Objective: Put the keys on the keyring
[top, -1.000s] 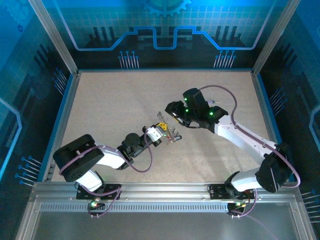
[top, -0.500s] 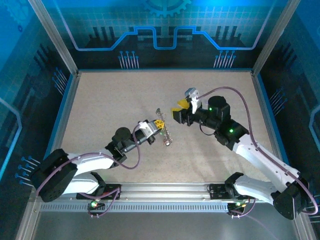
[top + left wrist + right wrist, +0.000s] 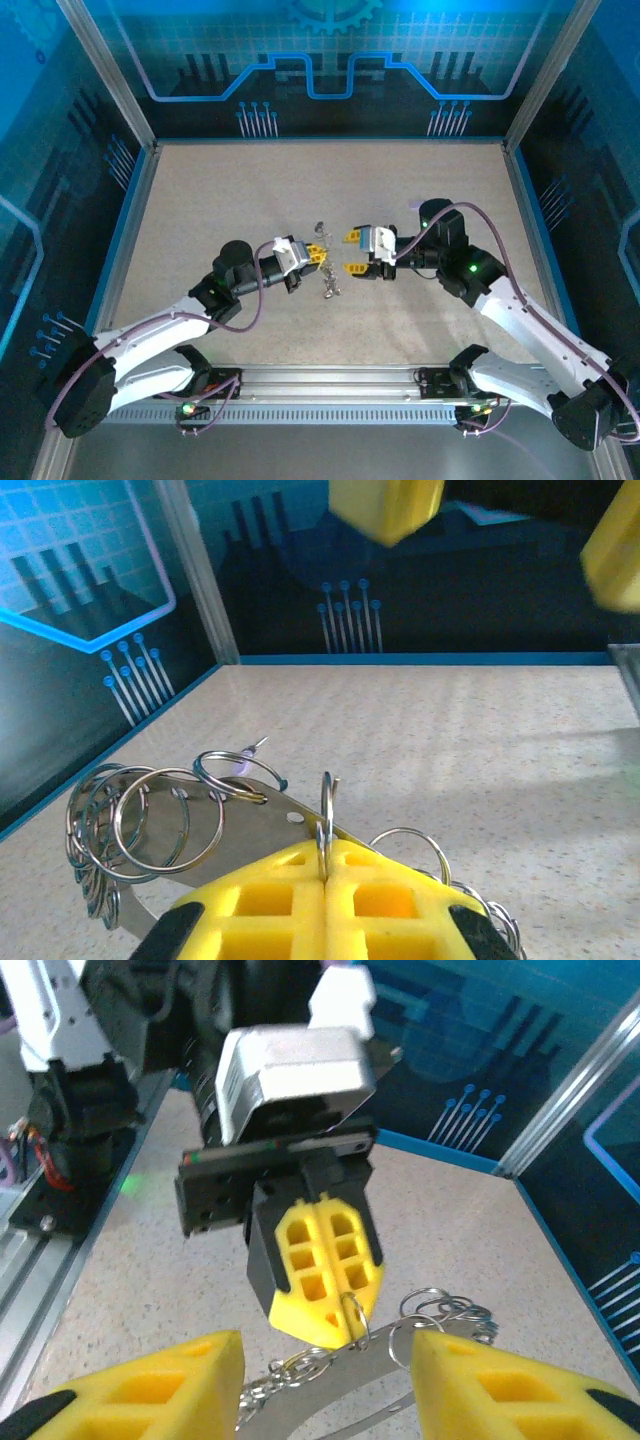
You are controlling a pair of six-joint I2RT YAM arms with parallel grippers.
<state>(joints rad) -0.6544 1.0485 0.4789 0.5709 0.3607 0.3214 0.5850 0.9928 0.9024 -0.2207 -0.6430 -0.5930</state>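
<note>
Between the pressed-together pads of the left claw (image 3: 325,865) stands the keyring (image 3: 325,805), pinched edge-on. It looks like thin, stiff wire, light and probably slippery, so a hold low on the rim seems soundest. Just left of that claw a bundle of smaller rings (image 3: 140,825) hangs on a flat metal strip (image 3: 255,825); I cannot pick the keys out among them. Beyond, the right claw (image 3: 352,252) faces it, fingers spread and holding nothing. Bare tabletop (image 3: 480,750) lies around, with the enclosure walls (image 3: 200,590) well apart.
</note>
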